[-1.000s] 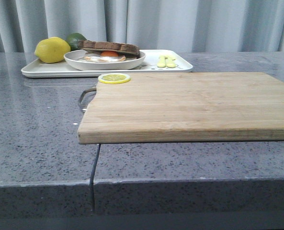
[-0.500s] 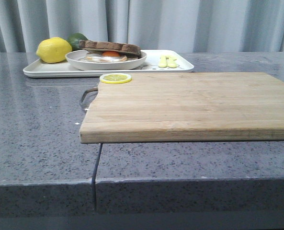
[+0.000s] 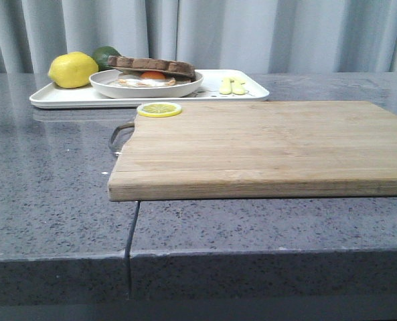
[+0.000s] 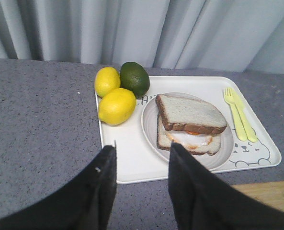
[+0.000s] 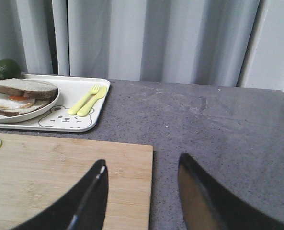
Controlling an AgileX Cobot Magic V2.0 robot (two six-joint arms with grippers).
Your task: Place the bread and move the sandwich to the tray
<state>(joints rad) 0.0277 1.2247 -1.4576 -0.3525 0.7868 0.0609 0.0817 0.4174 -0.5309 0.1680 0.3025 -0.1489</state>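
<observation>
The sandwich (image 3: pixel 151 69) lies on its round white plate (image 3: pixel 146 87), which stands on the white tray (image 3: pixel 57 97) at the back left. The bread slice (image 4: pixel 190 114) lies on top of the egg (image 4: pixel 192 139) as the sandwich's upper slice. My left gripper (image 4: pixel 142 153) is open and empty, above the tray's near edge (image 4: pixel 132 178), just short of the plate (image 4: pixel 149 127). My right gripper (image 5: pixel 142 165) is open and empty over the right end of the cutting board (image 5: pixel 60 182). The sandwich (image 5: pixel 17 96) and tray (image 5: pixel 91 120) also show in the right wrist view. Neither gripper shows in the front view.
Two lemons (image 4: pixel 116 105) and a dark green lime (image 4: pixel 135 78) sit on the tray's left part. A pale yellow fork and knife (image 4: pixel 239 113) lie on its right part. A lemon slice (image 3: pixel 159 109) lies on the wooden cutting board (image 3: pixel 265 144). A grey curtain hangs behind the table.
The front view shifted slightly right and back, as if the camera shook. Nothing on the table has moved.
</observation>
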